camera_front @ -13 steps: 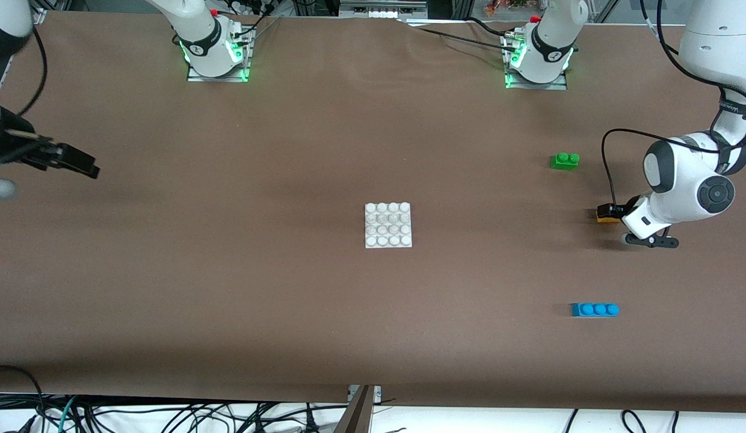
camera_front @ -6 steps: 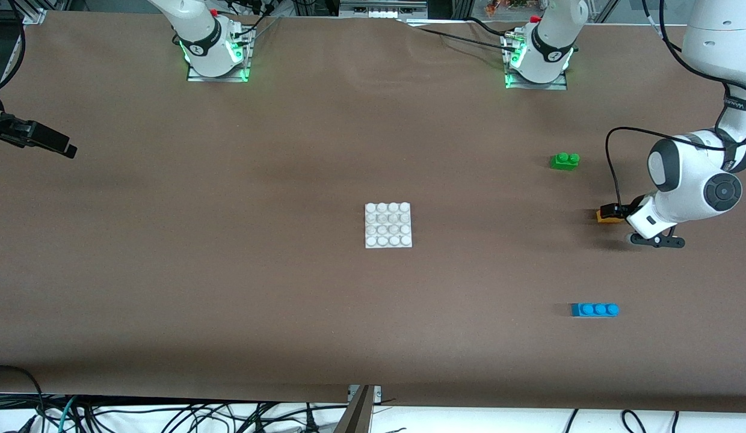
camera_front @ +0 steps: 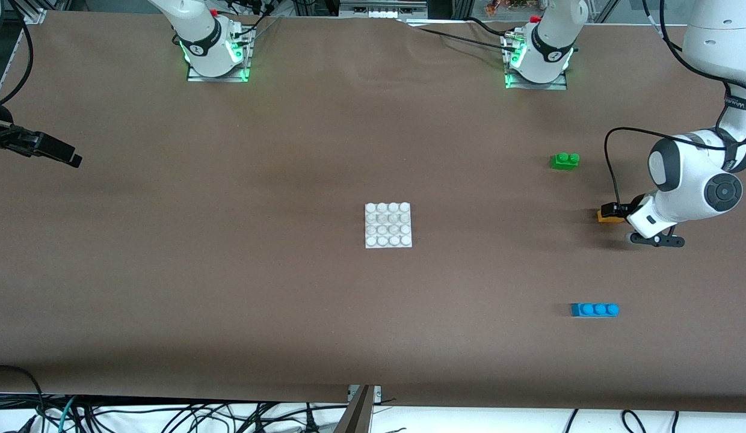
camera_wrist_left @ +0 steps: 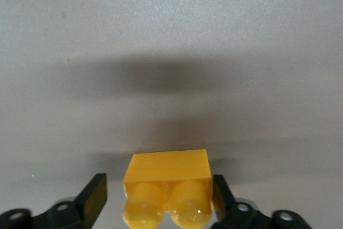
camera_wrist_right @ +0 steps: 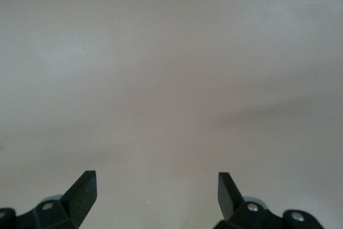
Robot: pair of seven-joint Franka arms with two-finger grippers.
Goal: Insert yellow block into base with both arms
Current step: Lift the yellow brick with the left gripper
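The yellow block (camera_front: 607, 218) lies on the table at the left arm's end, studs up. My left gripper (camera_front: 611, 211) is down around it. In the left wrist view the block (camera_wrist_left: 167, 172) sits between the fingers of the left gripper (camera_wrist_left: 158, 189). One finger touches its side and the other stands a small gap off, so the gripper is open. The white base (camera_front: 388, 225) lies flat at the table's middle. My right gripper (camera_front: 75, 160) hangs open and empty over bare table at the right arm's end, and it also shows in the right wrist view (camera_wrist_right: 157, 183).
A green two-stud brick (camera_front: 565, 160) lies farther from the front camera than the yellow block. A blue three-stud brick (camera_front: 594, 310) lies nearer to the camera. Both arms' bases stand along the table's back edge.
My right gripper has drawn back toward the right arm's end of the table. My left gripper has shifted slightly at the yellow block.
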